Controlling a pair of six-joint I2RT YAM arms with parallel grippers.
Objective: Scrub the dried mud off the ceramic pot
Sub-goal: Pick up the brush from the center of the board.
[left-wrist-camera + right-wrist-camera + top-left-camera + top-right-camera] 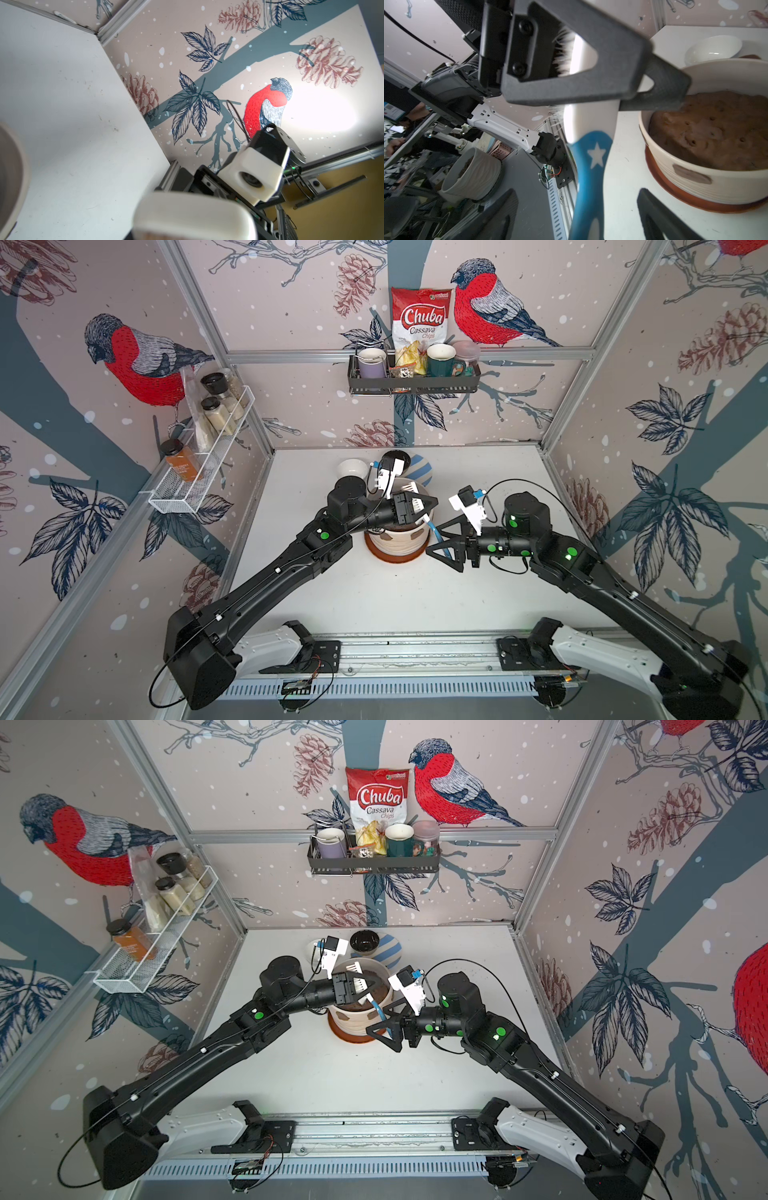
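Your left gripper (pixel 428 504) held the brush (pixel 591 162), jaws clamped; right gripper (pixel 436 540) jaws stood wide. Dried mud (pixel 384 536) spotted the ceramic pot (pixel 400 546): scrubbing unfinished.

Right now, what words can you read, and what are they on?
"Chuba": on the chips bag in the wall rack.
"Cassava Chips": same bag, just below.
The bag's green logo: too small to read.
Label on the orange jar: too blurred.
White star, no words: on the brush.
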